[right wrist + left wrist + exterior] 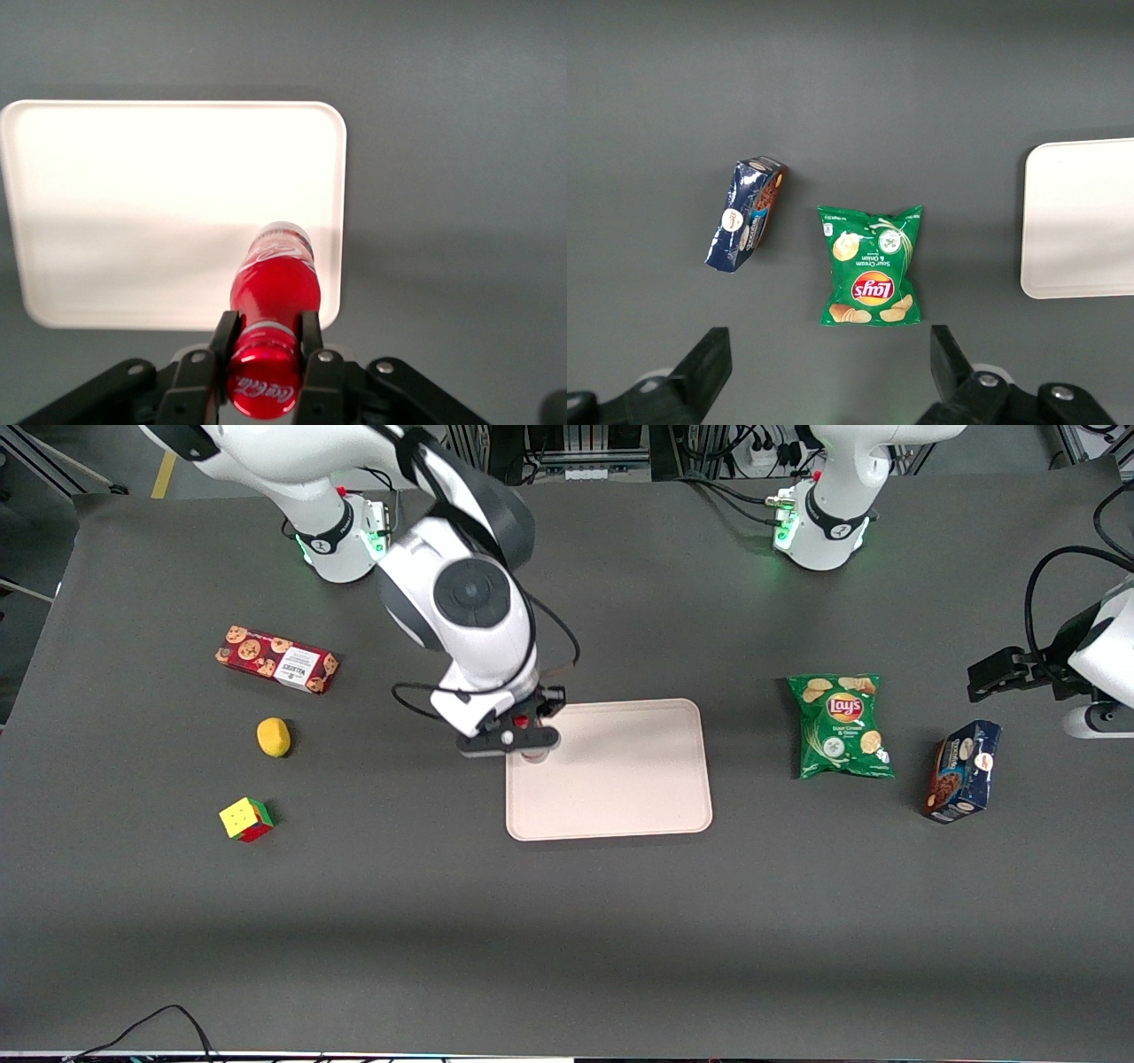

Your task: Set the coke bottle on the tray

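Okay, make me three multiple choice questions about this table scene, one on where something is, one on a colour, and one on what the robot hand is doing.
1. Where is the hand?
A. Over the edge of the tray toward the working arm's end
B. Above the chips bag
C. Beside the puzzle cube

2. What colour is the chips bag?
A. Blue
B. Green
C. Orange

3. What state is the hand in?
A. Open and empty
B. Shut on the lemon
C. Shut on the coke bottle

Answers:
1. A, the front view shows it above that tray edge.
2. B, both the front and left wrist views show a green bag.
3. C, the right wrist view shows both fingers clamping the bottle near its cap, over the tray.
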Controlling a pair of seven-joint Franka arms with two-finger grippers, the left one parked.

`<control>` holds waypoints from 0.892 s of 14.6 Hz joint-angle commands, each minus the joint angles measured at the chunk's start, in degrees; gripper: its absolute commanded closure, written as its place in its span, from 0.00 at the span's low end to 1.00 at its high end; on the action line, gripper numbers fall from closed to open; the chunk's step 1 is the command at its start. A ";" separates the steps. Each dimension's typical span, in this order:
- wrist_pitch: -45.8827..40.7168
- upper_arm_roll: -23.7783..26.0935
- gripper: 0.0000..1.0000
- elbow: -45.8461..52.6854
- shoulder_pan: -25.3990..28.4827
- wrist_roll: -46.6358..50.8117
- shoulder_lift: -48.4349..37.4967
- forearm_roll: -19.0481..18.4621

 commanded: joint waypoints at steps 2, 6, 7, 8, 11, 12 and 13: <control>4.26 -0.13 1.00 2.81 0.18 1.45 6.76 -2.50; 5.50 -0.57 1.00 1.85 -0.26 1.18 7.91 -2.67; 5.93 -0.57 1.00 1.41 -0.43 1.18 7.91 -2.68; 6.55 -0.57 1.00 1.05 -0.44 1.18 7.91 -2.68; 7.43 -0.83 1.00 0.00 -0.52 1.36 7.91 -3.47; 8.04 -0.83 1.00 -0.18 -0.52 1.36 7.91 -3.73; 8.31 -0.83 1.00 -0.79 -0.52 1.44 7.91 -3.82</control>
